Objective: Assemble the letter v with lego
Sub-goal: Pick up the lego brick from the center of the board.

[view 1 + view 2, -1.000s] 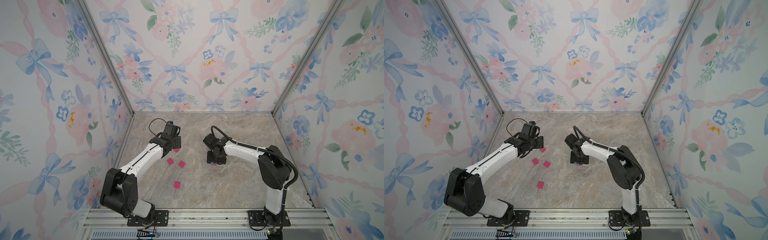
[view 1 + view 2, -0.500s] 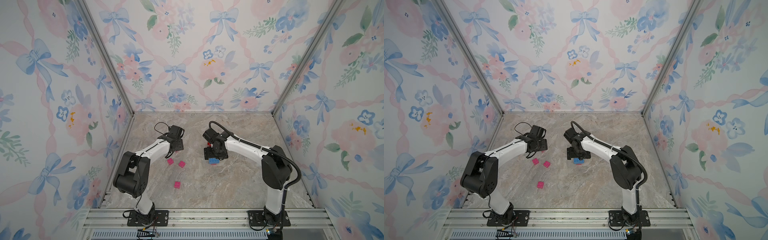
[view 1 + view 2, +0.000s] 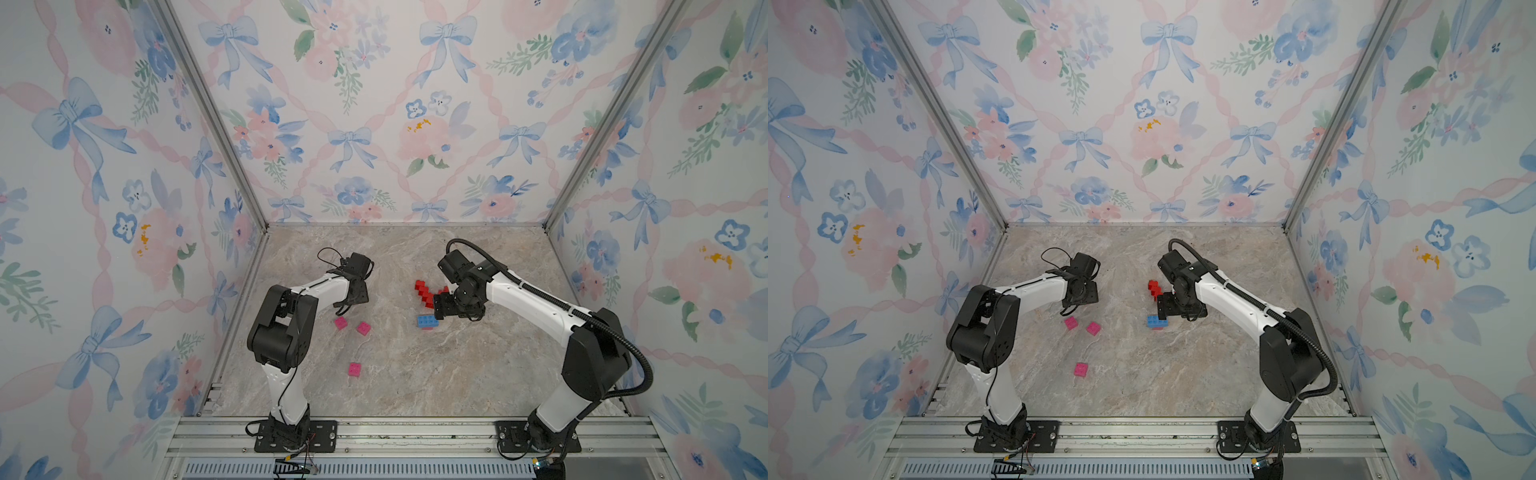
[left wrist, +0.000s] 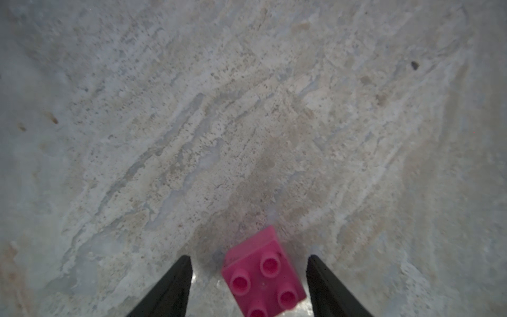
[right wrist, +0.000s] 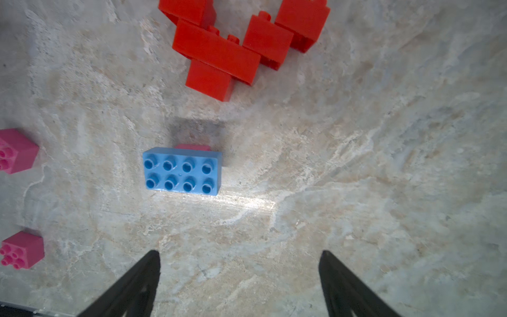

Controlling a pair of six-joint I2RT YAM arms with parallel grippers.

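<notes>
A blue lego brick (image 5: 181, 171) sits on top of a pink brick (image 5: 192, 147) on the marble floor; it shows in both top views (image 3: 427, 321) (image 3: 1156, 321). Behind it lies a group of joined red bricks (image 5: 216, 52) (image 3: 424, 293). My right gripper (image 5: 238, 254) (image 3: 440, 308) is open and empty, just short of the blue brick. My left gripper (image 4: 248, 258) (image 3: 352, 303) is open and straddles a studded pink brick (image 4: 263, 274) on the floor, with a clear gap on one side. Three loose pink bricks (image 3: 340, 322) (image 3: 364, 328) (image 3: 354, 369) lie in front of the left gripper.
Flowered walls with metal corner posts (image 3: 216, 120) close in three sides. A metal rail (image 3: 395, 432) carrying both arm bases runs along the front edge. The left arm's elbow (image 3: 282, 324) is folded up near the left wall.
My right gripper has opened, let go of the blue brick and drawn back, uncovering the red bricks. The left arm has folded its elbow in, and its gripper has come down toward the floor.
</notes>
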